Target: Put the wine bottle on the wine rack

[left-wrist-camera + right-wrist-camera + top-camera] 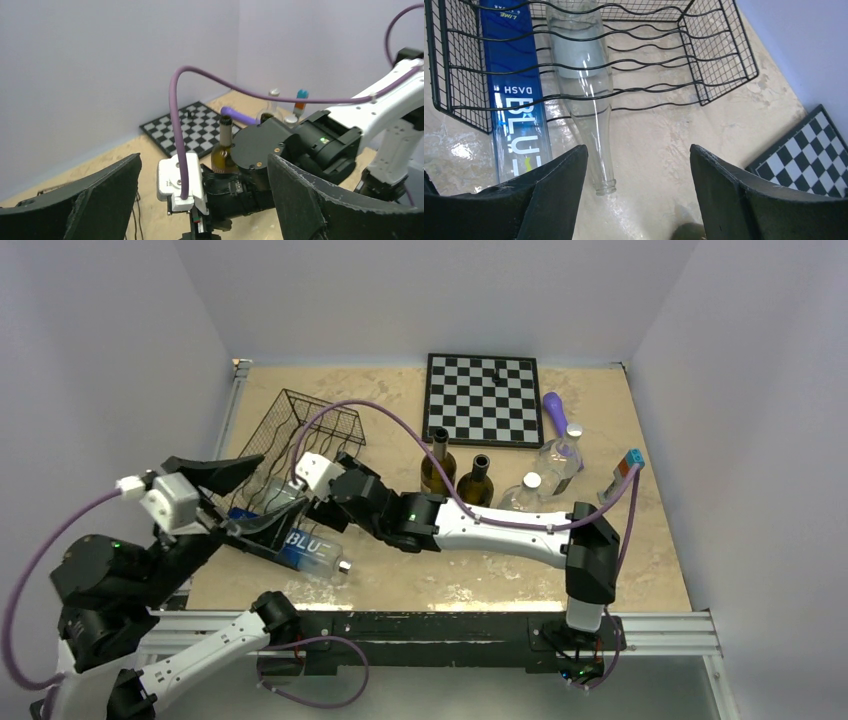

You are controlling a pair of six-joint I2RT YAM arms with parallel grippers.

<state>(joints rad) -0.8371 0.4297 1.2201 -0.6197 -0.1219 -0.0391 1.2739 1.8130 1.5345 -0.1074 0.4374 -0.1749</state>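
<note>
Resting in wavy-wire rack (724, 50): clear-glass bottle (585, 80); L end effector (204, 162), R end effector (639, 150) spread.

The clear bottle (586, 95) lies flat in the black wire rack (719, 60) — beside a blue bottle (519, 115), neck poking past the open end.

Robotics lab cell, blank walls (420, 290), aluminium mounting rail (665, 625), marbled table (650, 570)

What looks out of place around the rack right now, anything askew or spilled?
Nothing spilled or broken. The clear bottle lies in the wine rack beside the blue-labelled bottle, but both stick out past its open end. The rack sits skewed to the edges of the table.
</note>
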